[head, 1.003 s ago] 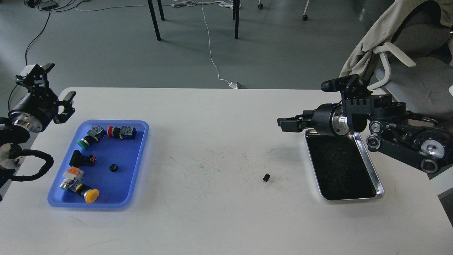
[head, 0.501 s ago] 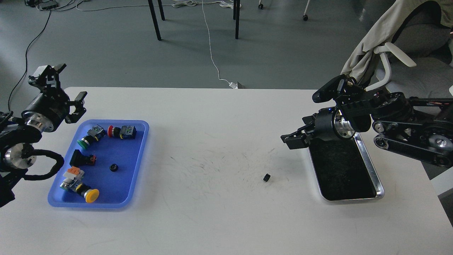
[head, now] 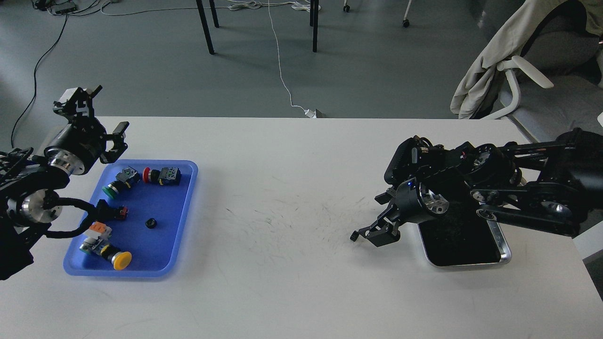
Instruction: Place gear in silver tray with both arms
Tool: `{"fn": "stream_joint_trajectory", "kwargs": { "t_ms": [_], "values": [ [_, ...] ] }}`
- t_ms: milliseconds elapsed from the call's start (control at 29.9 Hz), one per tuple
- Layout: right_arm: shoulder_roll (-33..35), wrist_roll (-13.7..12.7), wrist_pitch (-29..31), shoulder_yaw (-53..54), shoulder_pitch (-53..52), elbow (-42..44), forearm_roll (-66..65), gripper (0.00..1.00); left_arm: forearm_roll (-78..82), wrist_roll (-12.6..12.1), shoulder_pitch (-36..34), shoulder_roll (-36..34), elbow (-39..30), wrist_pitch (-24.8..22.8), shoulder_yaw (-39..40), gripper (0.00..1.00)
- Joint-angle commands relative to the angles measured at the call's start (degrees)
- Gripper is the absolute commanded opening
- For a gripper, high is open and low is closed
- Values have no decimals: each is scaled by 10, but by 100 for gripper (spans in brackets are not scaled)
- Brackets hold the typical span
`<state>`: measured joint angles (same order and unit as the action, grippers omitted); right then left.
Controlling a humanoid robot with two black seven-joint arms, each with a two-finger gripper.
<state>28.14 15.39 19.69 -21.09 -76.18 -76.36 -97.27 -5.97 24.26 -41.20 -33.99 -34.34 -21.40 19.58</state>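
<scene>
A small black gear (head: 354, 236) lies on the white table, left of the silver tray (head: 505, 248). My right gripper (head: 372, 237) has come down low beside the tray's near-left corner. It is open, and one fingertip reaches the gear; whether it touches cannot be told. The right arm crosses over the tray's far half and hides it. The tray's dark bottom shows nothing inside where visible. My left gripper (head: 100, 117) hovers open and empty above the far-left corner of the blue tray (head: 176, 245).
The blue tray holds several push-button switches, green (head: 113, 188), red (head: 150, 175) and yellow (head: 120, 259), plus a small black ring-shaped part (head: 150, 223). A chair draped with cloth (head: 499, 66) stands beyond the table's far-right corner.
The right arm swung down and left from above the silver tray, bringing its gripper to the gear on the table. The left gripper moved right and slightly forward. The gear stayed put.
</scene>
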Motion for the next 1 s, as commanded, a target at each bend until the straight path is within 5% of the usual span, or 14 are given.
{"fn": "stream_joint_trajectory", "kwargs": {
  "t_ms": [0,602,969],
  "values": [
    [-14,3,0,-8,5,4,-1,92,-1,1,-1,-3,0,-2,0,99],
    [-65,3,0,-11,30,52,-1,82,-5,3,1,-6,0,-3,3,99],
    [-81,18,0,-11,32,58,-1,66,-1,9,7,-9,0,-3,9,99]
  ]
}}
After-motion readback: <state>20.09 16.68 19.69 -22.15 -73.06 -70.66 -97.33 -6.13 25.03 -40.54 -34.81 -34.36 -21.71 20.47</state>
